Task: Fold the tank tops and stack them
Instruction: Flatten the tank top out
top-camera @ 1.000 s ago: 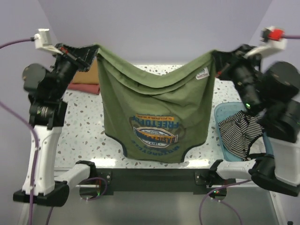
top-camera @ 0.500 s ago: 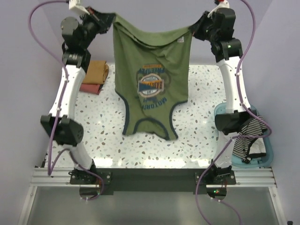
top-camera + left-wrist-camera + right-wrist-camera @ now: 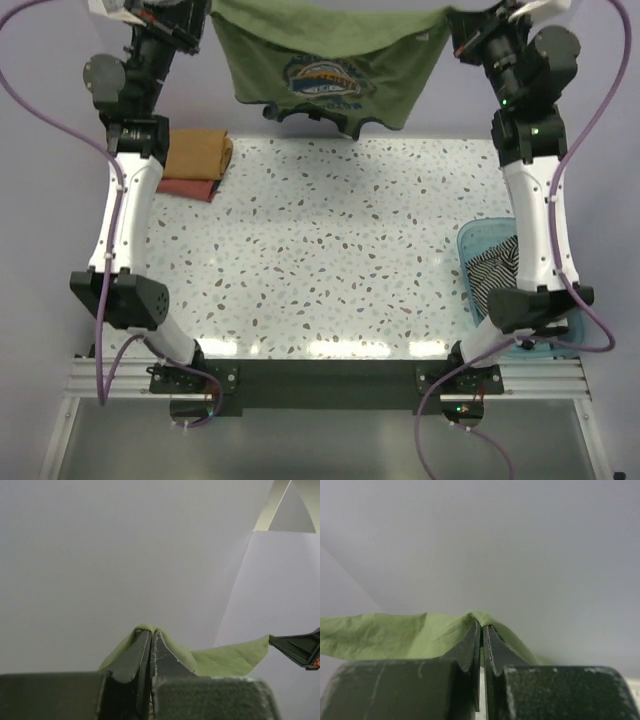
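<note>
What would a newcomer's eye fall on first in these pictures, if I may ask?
The olive green tank top is stretched wide in the air above the far edge of the table, with the jaws of the left arm and right arm shut on its upper corners. Next come the folded mustard top lying on a red top at far left, and the striped top in the blue basket at near right.

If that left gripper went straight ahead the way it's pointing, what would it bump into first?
Apart from the olive tank top pinched in its tips, the left gripper seems to face only the pale back wall. How far off that wall is remains unclear.
</note>
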Controlling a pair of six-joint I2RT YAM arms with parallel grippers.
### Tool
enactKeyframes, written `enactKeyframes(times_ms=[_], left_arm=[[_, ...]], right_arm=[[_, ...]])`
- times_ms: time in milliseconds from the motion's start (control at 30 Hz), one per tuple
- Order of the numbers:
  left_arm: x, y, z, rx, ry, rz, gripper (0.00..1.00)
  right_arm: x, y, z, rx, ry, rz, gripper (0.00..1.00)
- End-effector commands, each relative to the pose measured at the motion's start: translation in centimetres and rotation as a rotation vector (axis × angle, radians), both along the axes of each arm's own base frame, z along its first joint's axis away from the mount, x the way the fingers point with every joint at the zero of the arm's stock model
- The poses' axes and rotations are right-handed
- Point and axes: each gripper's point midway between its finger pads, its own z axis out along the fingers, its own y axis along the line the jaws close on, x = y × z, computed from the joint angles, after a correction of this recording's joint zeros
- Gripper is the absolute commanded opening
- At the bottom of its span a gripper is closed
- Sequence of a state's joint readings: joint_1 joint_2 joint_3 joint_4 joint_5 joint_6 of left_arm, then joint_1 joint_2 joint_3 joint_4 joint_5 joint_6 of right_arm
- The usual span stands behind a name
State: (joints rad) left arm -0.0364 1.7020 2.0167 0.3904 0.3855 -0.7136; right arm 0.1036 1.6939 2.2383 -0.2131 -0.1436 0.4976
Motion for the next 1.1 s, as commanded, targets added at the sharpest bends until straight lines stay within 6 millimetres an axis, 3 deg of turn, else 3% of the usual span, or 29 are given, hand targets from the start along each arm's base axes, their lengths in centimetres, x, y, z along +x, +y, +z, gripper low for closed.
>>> enactKeyframes(times_ms=[0,33,67,100,133,167,200,233,267,300,333,367,400,433,467,500,567,633,767,867,1067], left_arm=[[0.6,-0.5,-6.2,0.028,0.063,-0.031,0.00],[0.5,-0.6,-8.0,0.021,0.097,-0.038,0.00],[0.3,-0.5,-11.9,0.016,0.176,-0.039,0.00],[0.0,-0.5,-13.8,0.009,0.217,-0.039,0.00],[-1.5,-0.5,-14.5,-0.005,0.230,-0.050,0.00],[-1.3,-0.5,-19.8,-0.014,0.348,-0.050,0.00],[-1.7,-0.2,-21.9,-0.043,0.406,-0.044,0.00],[-3.2,-0.2,-22.7,-0.054,0.424,-0.046,0.00],[-3.6,0.2,-28.4,-0.074,0.563,-0.025,0.00],[-4.3,0.4,-30.9,-0.101,0.635,-0.019,0.00],[-5.5,0.5,-32.3,-0.117,0.672,-0.013,0.00],[-6.9,0.5,-37.8,-0.126,0.809,-0.008,0.00],[-7.9,0.2,-40.0,-0.128,0.868,-0.023,0.00],[-8.8,0.0,-41.9,-0.123,0.917,-0.031,0.00],[-10.4,0.1,-46.1,-0.112,1.040,-0.023,0.00],[-11.3,0.0,-47.9,-0.094,1.091,-0.025,0.00],[-13.8,0.0,-52.1,-0.071,1.215,-0.025,0.00],[-16.1,0.3,-55.0,-0.059,1.314,-0.002,0.00],[-19.3,0.5,-57.4,-0.064,1.443,0.008,0.00],[-21.3,0.9,-57.9,-0.047,1.512,0.037,0.00],[-22.6,2.2,-56.2,0.008,1.498,0.106,0.00]], right_arm=[[1.8,0.7,-8.2,-0.011,0.161,0.036,0.00],[2.2,0.8,-13.4,-0.019,0.269,0.040,0.00],[1.0,0.7,-14.2,-0.016,0.287,0.043,0.00],[0.5,0.9,-16.2,-0.018,0.329,0.053,0.00],[0.1,1.0,-21.4,-0.021,0.441,0.060,0.00],[-1.1,0.9,-22.5,-0.018,0.465,0.061,0.00],[-2.1,1.1,-27.5,-0.022,0.574,0.079,0.00],[-3.1,1.3,-29.8,-0.021,0.628,0.090,0.00],[-4.5,1.3,-31.5,-0.019,0.679,0.100,0.00],[-6.2,1.5,-36.3,-0.009,0.790,0.114,0.00],[-7.2,1.6,-38.2,-0.005,0.833,0.124,0.00],[-8.6,1.4,-40.3,-0.006,0.900,0.122,0.00],[-9.8,1.3,-42.2,-0.009,0.954,0.121,0.00],[-11.7,1.3,-45.3,-0.012,1.041,0.127,0.00],[-13.1,1.2,-47.1,-0.013,1.106,0.125,0.00],[-15.0,1.0,-49.3,-0.015,1.170,0.123,0.00],[-17.4,0.6,-51.6,-0.024,1.264,0.116,0.00],[-20.2,-0.1,-53.7,-0.057,1.368,0.096,0.00],[-23.6,-1.2,-55.1,-0.086,1.463,0.054,0.00],[-25.3,-2.0,-54.9,-0.099,1.491,0.010,0.00],[-25.5,-3.3,-53.1,-0.104,1.519,-0.065,0.00]])
